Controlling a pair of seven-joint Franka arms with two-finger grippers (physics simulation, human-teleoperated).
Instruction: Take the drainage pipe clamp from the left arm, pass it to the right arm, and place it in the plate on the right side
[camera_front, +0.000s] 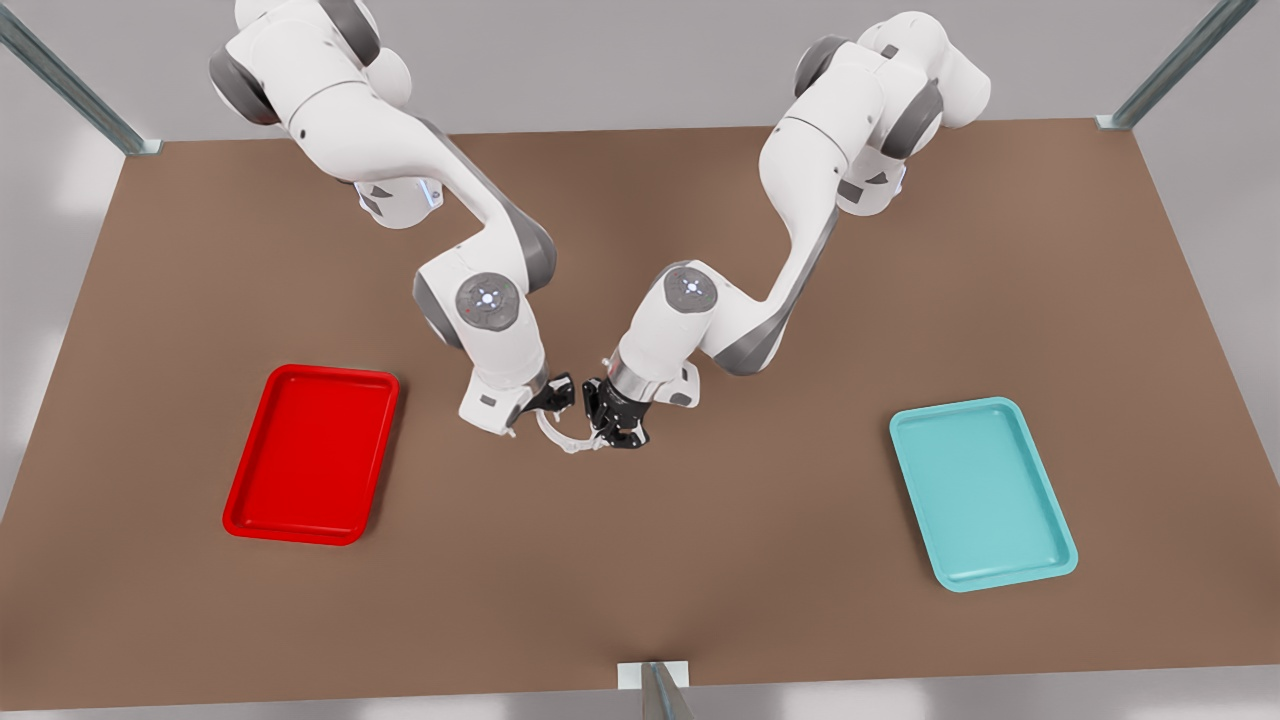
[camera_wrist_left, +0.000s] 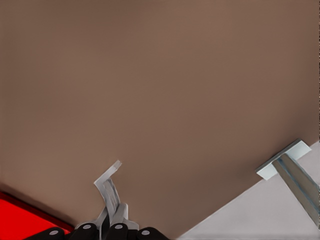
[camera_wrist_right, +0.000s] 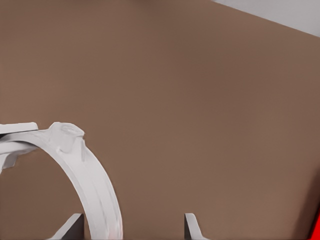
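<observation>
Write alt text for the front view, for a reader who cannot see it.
Over the middle of a brown table, the left hand grips a white drainage pipe clamp while the open right hand is at its other end. A red plate lies on the front view's left, a teal tray on its right.

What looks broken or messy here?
Nothing stands out. The drainage pipe clamp looks whole. It is pinched in the left tool, and the right tool is open close by it. The red plate and the teal tray lie flat on the table, with nothing spilled.
</observation>
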